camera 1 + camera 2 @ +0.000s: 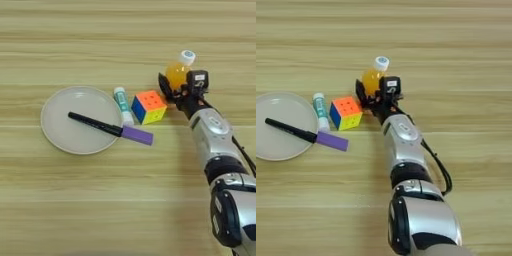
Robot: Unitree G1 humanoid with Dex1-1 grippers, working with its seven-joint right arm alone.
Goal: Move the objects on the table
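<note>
The small orange juice bottle (177,73) with a white cap leans toward the upper right, right of centre. My right gripper (179,84) is opening around it, one black finger (163,84) on its left and the other on its right. Just left of the gripper stands the multicoloured puzzle cube (149,106). The white-and-green glue stick (122,104) lies left of the cube, beside the plate. A small purple block (136,134) lies in front of the glue stick, on the end of a thin black stick (94,123).
A round pale plate (60,132) sits at the left on the wooden table (100,200), and the black stick rests across it. My silver forearm (403,150) runs from the bottom edge up to the bottle.
</note>
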